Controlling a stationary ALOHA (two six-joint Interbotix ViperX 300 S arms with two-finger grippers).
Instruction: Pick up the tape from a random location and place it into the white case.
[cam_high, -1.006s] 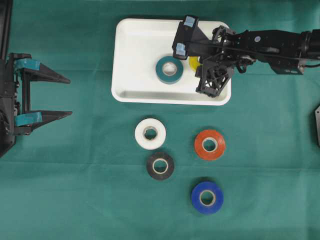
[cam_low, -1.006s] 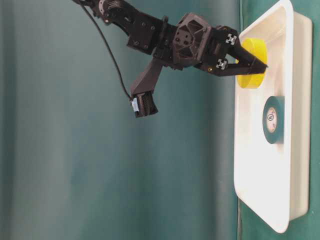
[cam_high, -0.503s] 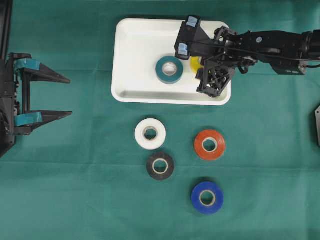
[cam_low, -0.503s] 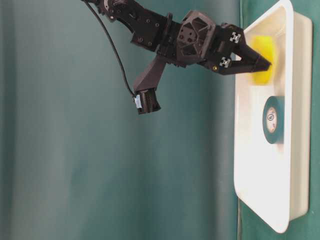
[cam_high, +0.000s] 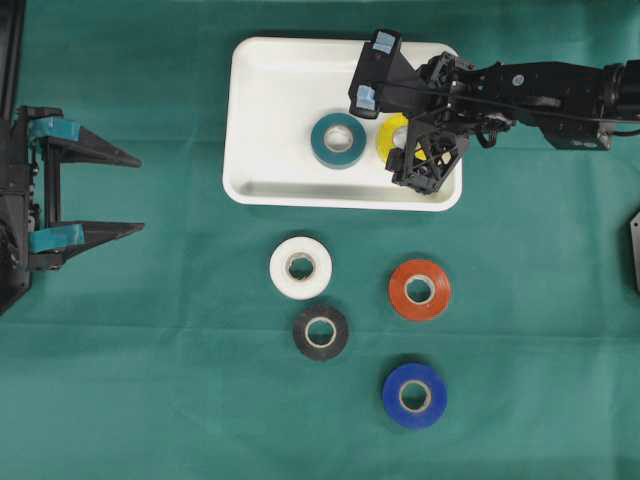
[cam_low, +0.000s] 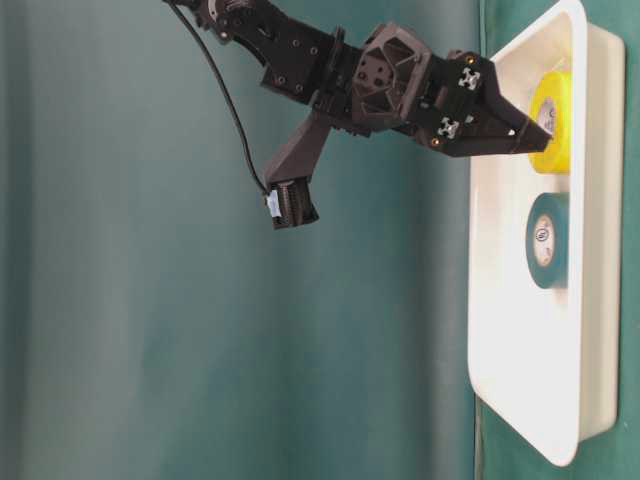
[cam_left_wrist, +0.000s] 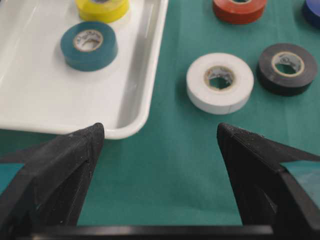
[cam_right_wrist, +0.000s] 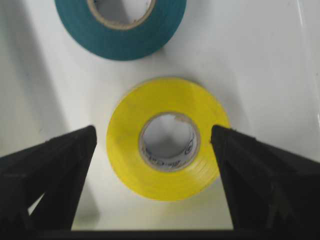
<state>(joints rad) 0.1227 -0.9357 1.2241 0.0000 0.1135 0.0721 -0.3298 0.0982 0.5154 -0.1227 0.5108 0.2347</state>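
Note:
A yellow tape roll (cam_high: 391, 133) lies flat on the floor of the white case (cam_high: 270, 100), just right of a teal roll (cam_high: 339, 139). My right gripper (cam_right_wrist: 153, 131) hovers over the yellow roll (cam_right_wrist: 167, 137), open, its fingers standing either side of the roll and clear of it. From table level the fingertips (cam_low: 530, 138) point at the yellow roll (cam_low: 553, 122) inside the case (cam_low: 520, 330). My left gripper (cam_high: 139, 193) rests open and empty at the table's left edge, looking toward the case (cam_left_wrist: 45, 90).
On the green cloth in front of the case lie a white roll (cam_high: 301, 267), a black roll (cam_high: 321, 331), a red roll (cam_high: 420, 289) and a blue roll (cam_high: 414, 395). The right arm stretches in from the right over the case's right end.
My right gripper went from shut on the yellow roll to open. The roll dropped out of the fingers and now lies flat on the case floor. The left arm stayed still.

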